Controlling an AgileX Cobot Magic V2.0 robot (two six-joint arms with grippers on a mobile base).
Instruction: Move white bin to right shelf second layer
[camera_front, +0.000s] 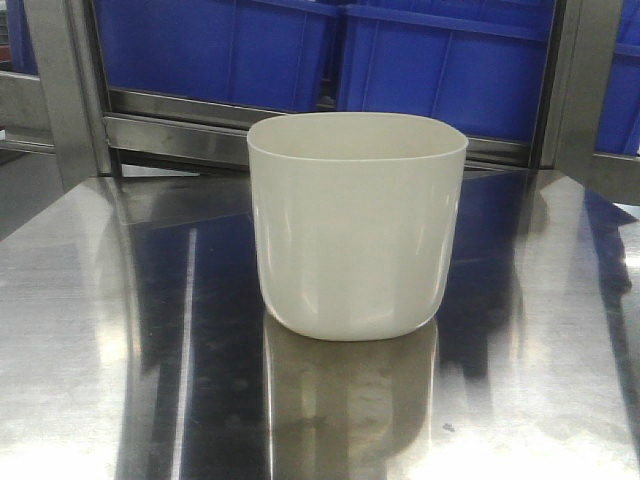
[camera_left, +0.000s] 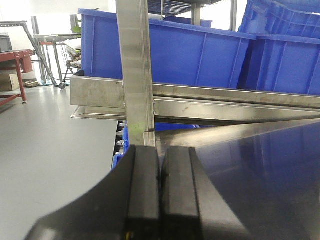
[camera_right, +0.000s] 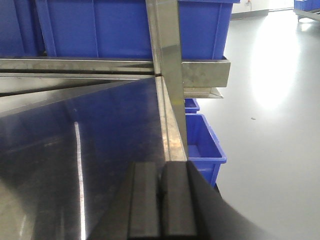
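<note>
**Item:** white bin (camera_front: 357, 225). One piece, upright, mouth up, standing near the middle of the steel desk (camera_front: 90, 330), in front of the blue crates (camera_front: 215, 50) racked behind it.

**Handling, as I judge it:** thin glossy plastic, so probably light. I see only the inner far wall, not the contents. It looks fairly stiff at the rounded-square rim and likely springier lower down. The walls are smooth, have no handles and taper to a rounded base, so a squeeze on the sides would tend to slide. It is not fragile, but it tips easily.

**Where I would hold it:** at the rim, one finger inside and one outside the wall, or with one arm on each opposite side just under the rim.

**Left gripper** (camera_left: 159, 195): jaws pressed together and empty, at the desk's left edge beside a shelf post (camera_left: 135, 70).

**Right gripper** (camera_right: 161, 200): jaws pressed together and empty, at the desk's right edge.

**Bin relative to jaws:** it shows in neither wrist view. I judge it lies inboard, between the two arms and well apart from both.

**Destination tier:** not identifiable in these views.
</note>
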